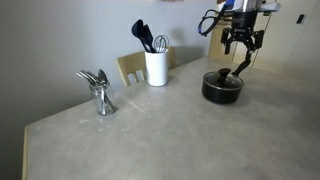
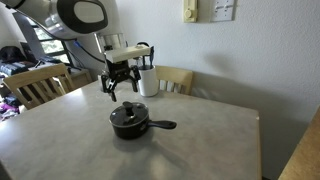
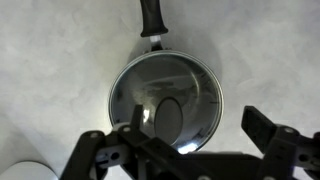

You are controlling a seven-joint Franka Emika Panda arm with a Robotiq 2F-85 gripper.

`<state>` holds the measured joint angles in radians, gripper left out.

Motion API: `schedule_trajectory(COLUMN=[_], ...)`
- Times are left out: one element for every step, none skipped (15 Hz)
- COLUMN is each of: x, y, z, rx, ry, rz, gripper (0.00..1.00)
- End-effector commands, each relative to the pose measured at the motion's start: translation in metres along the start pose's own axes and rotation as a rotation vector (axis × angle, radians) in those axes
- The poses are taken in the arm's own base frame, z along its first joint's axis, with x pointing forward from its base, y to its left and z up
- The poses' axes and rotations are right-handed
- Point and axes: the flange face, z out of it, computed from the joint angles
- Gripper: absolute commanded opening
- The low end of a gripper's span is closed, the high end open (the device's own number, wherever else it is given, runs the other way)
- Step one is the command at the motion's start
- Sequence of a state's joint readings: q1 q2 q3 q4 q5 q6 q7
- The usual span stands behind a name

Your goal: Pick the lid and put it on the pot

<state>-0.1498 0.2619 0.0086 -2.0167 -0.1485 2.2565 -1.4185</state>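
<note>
lid (image 3: 150, 90) on pot (image 3: 150, 15), gripper (image 2: 122, 92) spread above

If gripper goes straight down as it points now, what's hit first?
Probably the lid on the pot; the open gripper hangs right above it. Exact spot unclear.

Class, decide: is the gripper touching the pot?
Apart. In an exterior view the gripper hangs above the pot, with bare table showing between them.

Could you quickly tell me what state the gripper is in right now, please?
Gripper: open, holding nothing, above the pot; the lid appears to rest on the pot.
</note>
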Motion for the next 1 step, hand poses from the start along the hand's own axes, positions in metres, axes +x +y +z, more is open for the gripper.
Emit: schedule_trajectory(x=[0.0], y=[-0.0001], z=[-0.0002], rx=[0.002], ry=[0.0], rz=[0.0], gripper=[1.0])
